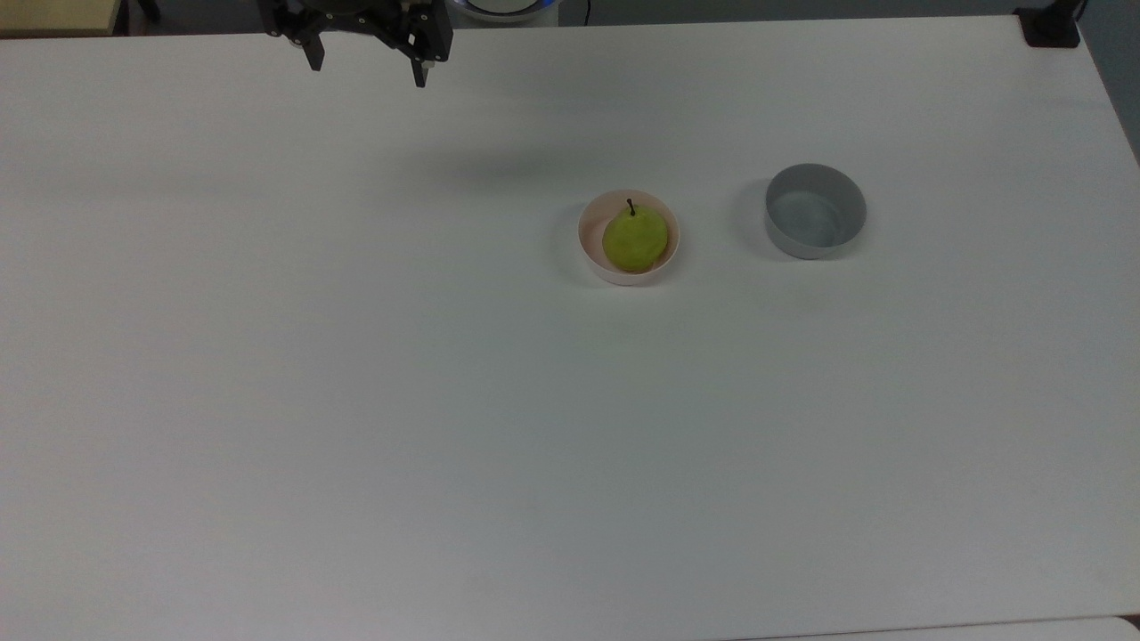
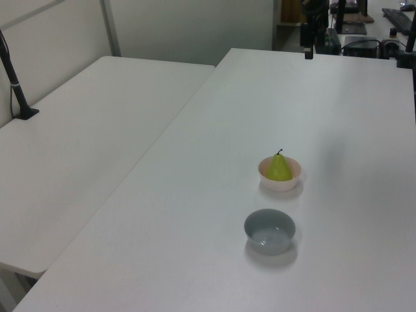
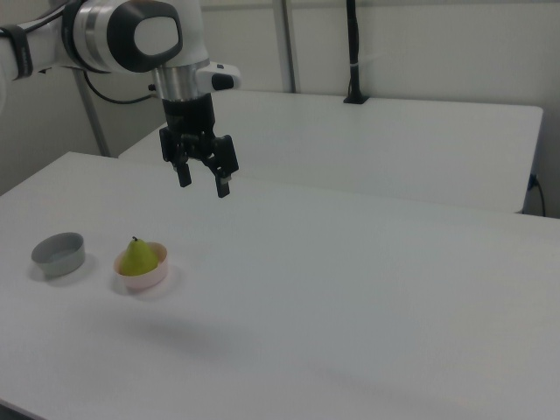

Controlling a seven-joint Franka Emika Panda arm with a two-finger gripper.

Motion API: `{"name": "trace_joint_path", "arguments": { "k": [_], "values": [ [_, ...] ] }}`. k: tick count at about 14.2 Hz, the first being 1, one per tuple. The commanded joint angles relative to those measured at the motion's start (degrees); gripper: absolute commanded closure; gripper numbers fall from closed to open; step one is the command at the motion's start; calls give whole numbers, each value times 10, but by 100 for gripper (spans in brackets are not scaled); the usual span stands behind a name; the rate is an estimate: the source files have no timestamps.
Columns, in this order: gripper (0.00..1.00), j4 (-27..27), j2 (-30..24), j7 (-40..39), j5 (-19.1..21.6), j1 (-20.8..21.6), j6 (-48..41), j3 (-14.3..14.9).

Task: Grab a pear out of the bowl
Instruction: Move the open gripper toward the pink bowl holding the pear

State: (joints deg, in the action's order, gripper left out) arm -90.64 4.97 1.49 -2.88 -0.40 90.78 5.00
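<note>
Pear [image 3: 137, 257] sits upright in the pink bowl [image 3: 144, 278], untouched, beside a grey bowl [image 3: 59, 254]. Farther back, the gripper [image 3: 202, 185] hangs high above the table [image 3: 367, 289], fingers spread and empty; reaching, descending and grasping all remain.

Workspace surroundings: white tables against plain pale walls.

The main white table [image 1: 356, 401] has a matte top under even, diffuse light. A second white table [image 2: 71, 149] stands beside it, edge to edge in the left view, with a black pole [image 2: 14, 78] standing on a base at its far side. In the right view, pale wall panels [image 3: 437, 44] with vertical metal posts [image 3: 284, 44] stand behind the tables.
</note>
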Motion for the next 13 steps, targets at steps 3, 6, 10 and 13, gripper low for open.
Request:
{"name": "trace_joint_path", "arguments": {
  "k": [3, 6, 10, 13],
  "values": [
    [0, -12, -15, -7, 8, -2, -21, -2],
    [0, -12, -15, -7, 9, -2, -21, -2],
    [0, -11, -1, -16, 11, 3, -11, -4],
    [0, 5, 13, -42, 49, 34, -11, -11]
  ]
}}
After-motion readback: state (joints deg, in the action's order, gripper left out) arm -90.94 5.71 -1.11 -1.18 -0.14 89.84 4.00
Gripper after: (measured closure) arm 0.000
